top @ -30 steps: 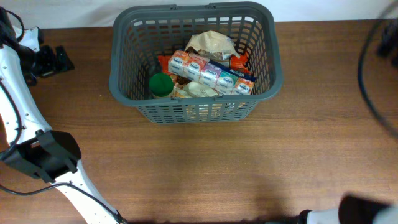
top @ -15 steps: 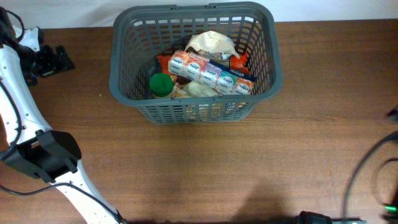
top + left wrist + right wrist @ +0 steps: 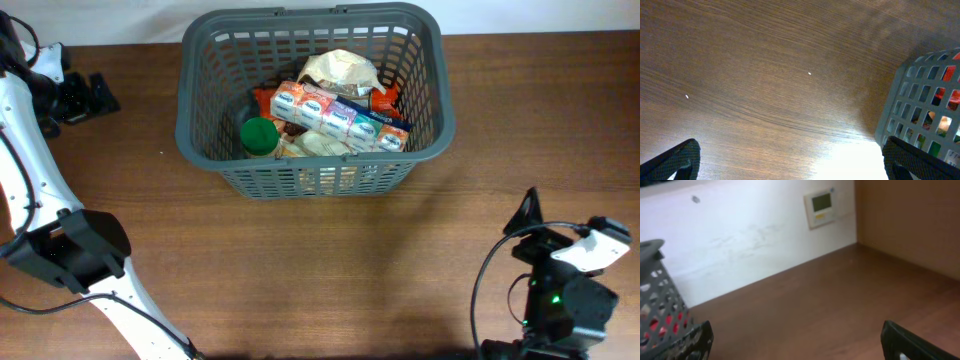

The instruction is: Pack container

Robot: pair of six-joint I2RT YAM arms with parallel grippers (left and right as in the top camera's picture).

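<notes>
wooden table (image 3: 300,270) holds the container (image 3: 310,180), snack cartons (image 3: 340,118) and green-lidded jar (image 3: 259,134) inside.

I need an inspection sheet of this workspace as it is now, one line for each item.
Surface: brown wooden table, no spills seen.
Job's things: dark grey basket upright near the far edge, holding a green-lidded jar, a row of small cartons and a crumpled bag.
Clutter: nothing seen.
Grippers: left gripper open, empty; right gripper open, empty.
Cables: black cable looping beside the right arm.
Surroundings: white wall with a small display panel.
</notes>
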